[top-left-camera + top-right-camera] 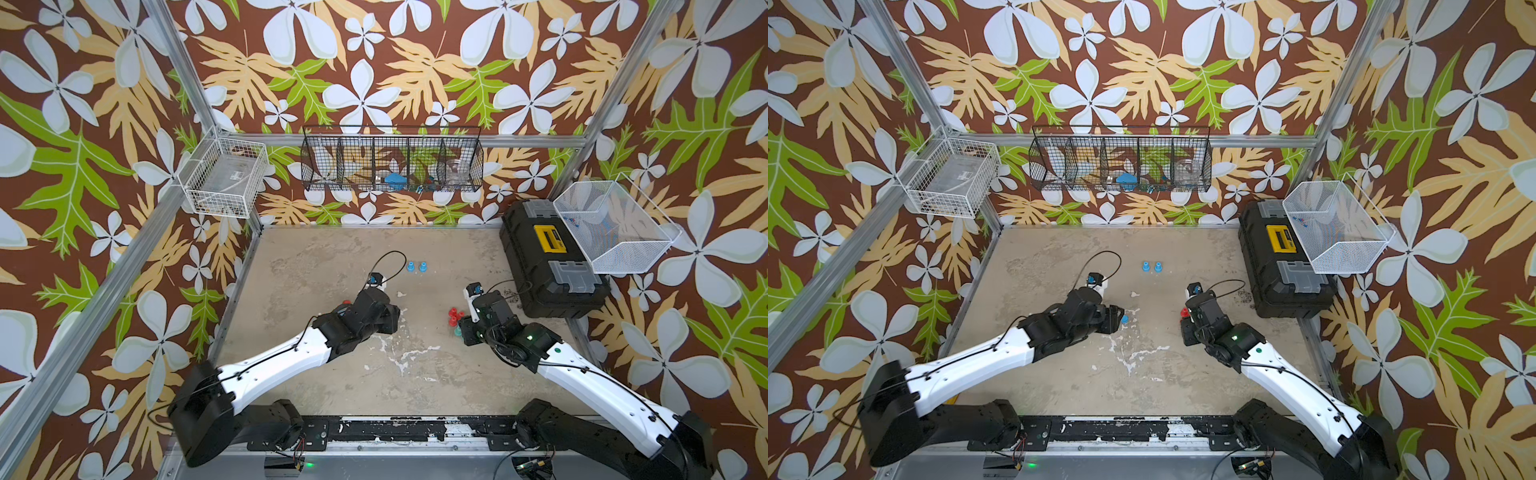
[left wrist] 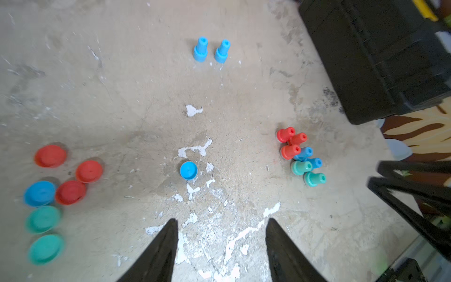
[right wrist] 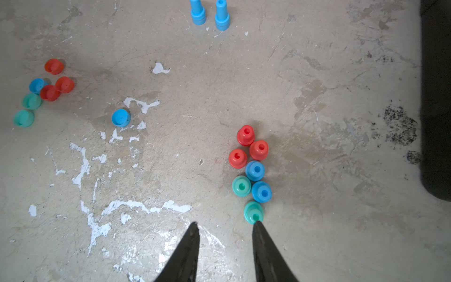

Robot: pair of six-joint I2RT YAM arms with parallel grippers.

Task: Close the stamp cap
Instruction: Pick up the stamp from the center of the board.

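The left gripper (image 2: 222, 219) hangs above the worn beige table (image 2: 122, 97) with its 2 fingers spread wide and nothing between them. Ahead of it, near the middle of the table, a lone blue cap (image 2: 188, 171) lies by itself beside patches of flaking white paint. In a top view this blue cap (image 1: 1124, 319) shows just beside the left arm's wrist. Toward the robot's left lies a group of 6 loose caps (image 2: 70, 192): 3 red, 1 blue and 2 teal, some touching one another, well apart from the lone blue cap. Toward the robot's right, 7 open stamps (image 3: 254, 170) stand upright, packed together: 3 red, 2 blue and 2 teal, each showing a small hole in its top. The right gripper (image 3: 225, 223) is just beside this cluster. Its fingers are parted, less widely than the left's, and hold nothing. In the right wrist view the tip of 1 finger meets the edge of the nearest teal stamp (image 3: 253, 212), but whether it touches cannot be told. At the far middle of the table a pair of blue stamps (image 2: 200, 50) stands upright side by side, close but not touching, well apart from everything else. A black toolbox (image 1: 540, 266) with a yellow label sits at the table's far right corner.
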